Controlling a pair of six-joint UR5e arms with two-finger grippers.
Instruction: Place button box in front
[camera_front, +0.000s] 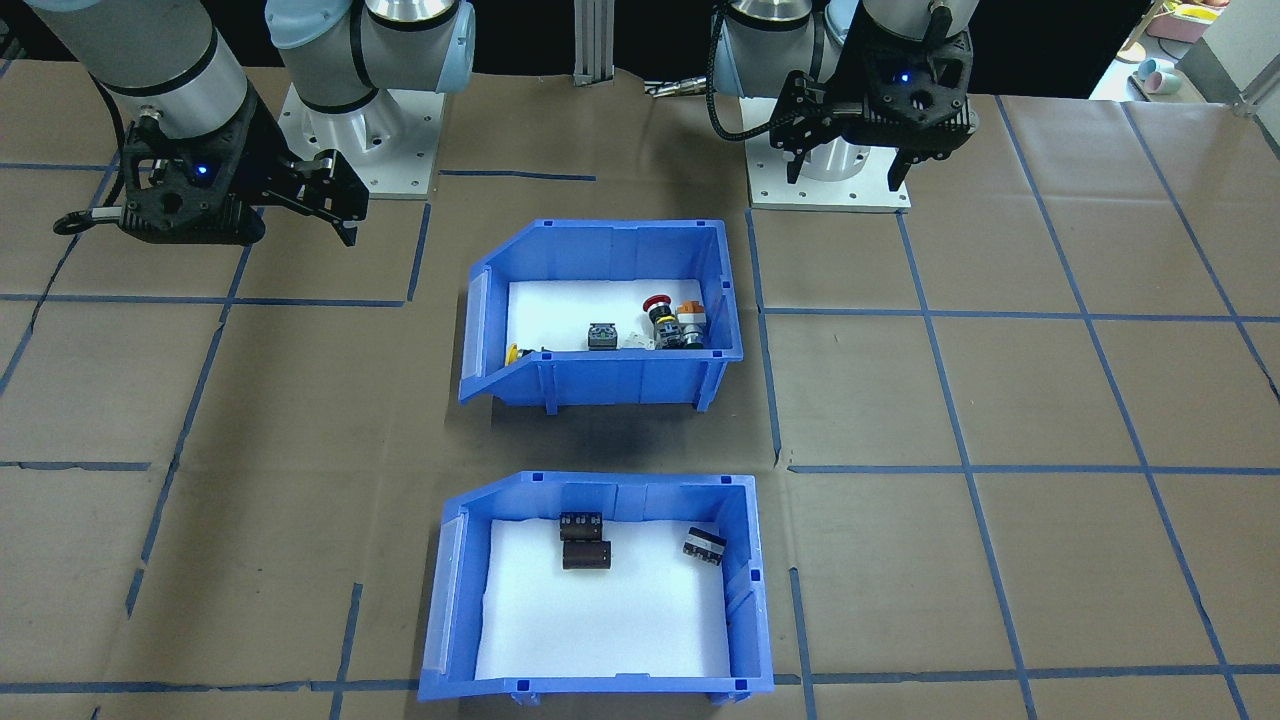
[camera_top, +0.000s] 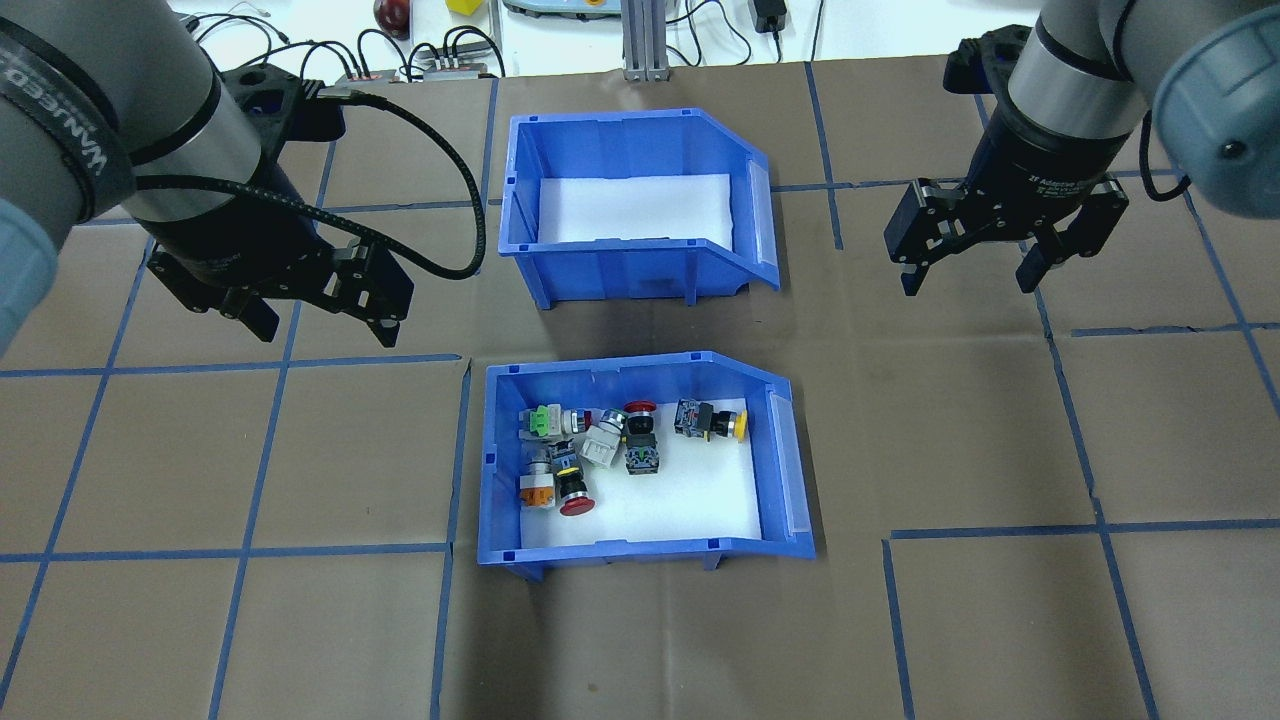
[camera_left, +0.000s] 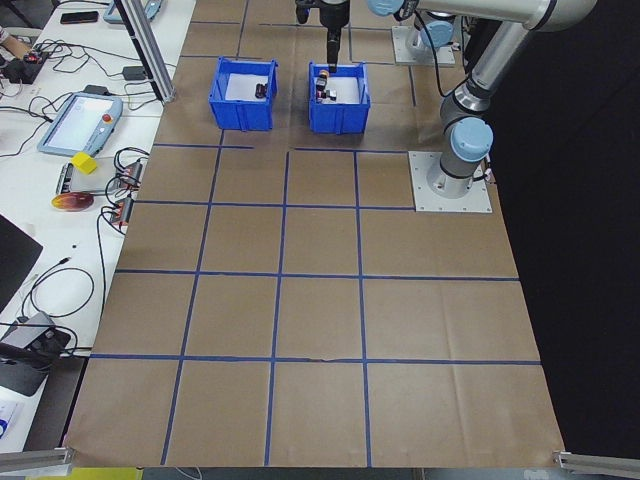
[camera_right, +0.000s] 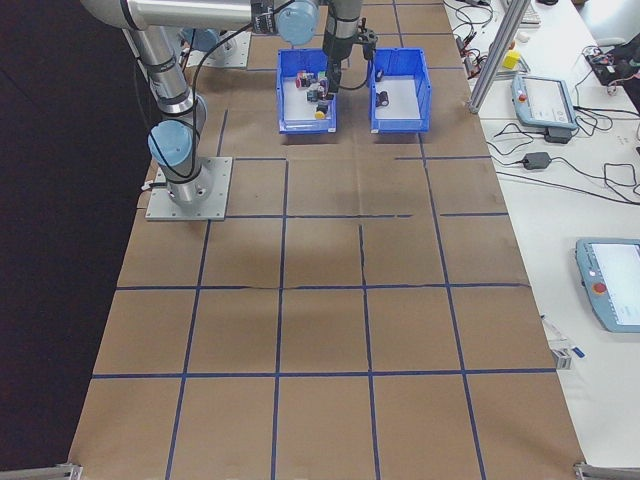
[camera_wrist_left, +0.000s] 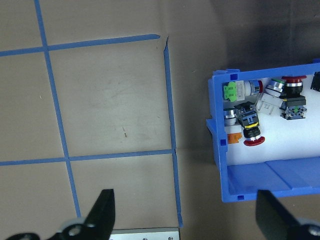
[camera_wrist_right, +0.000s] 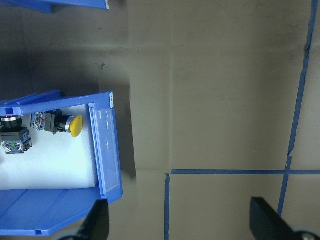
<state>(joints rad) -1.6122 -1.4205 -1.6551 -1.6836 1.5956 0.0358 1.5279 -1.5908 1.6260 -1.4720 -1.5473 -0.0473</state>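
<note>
The button box is a blue bin with a white liner and several colourful push buttons, standing at mid-table on the robot's side. The front-facing view shows the button box behind the identical blue bin, which holds a few dark parts. My left gripper hovers open to the left of the button box, apart from it. My right gripper hangs open off to the right, level with the gap between the bins. The left wrist view shows the box's closed end; the right wrist view shows its open front lip.
The second blue bin sits just beyond the button box with a narrow gap between them. Brown paper with a blue tape grid covers the table. The arm base plates lie behind the bins. Cables and a pendant lie on the side bench.
</note>
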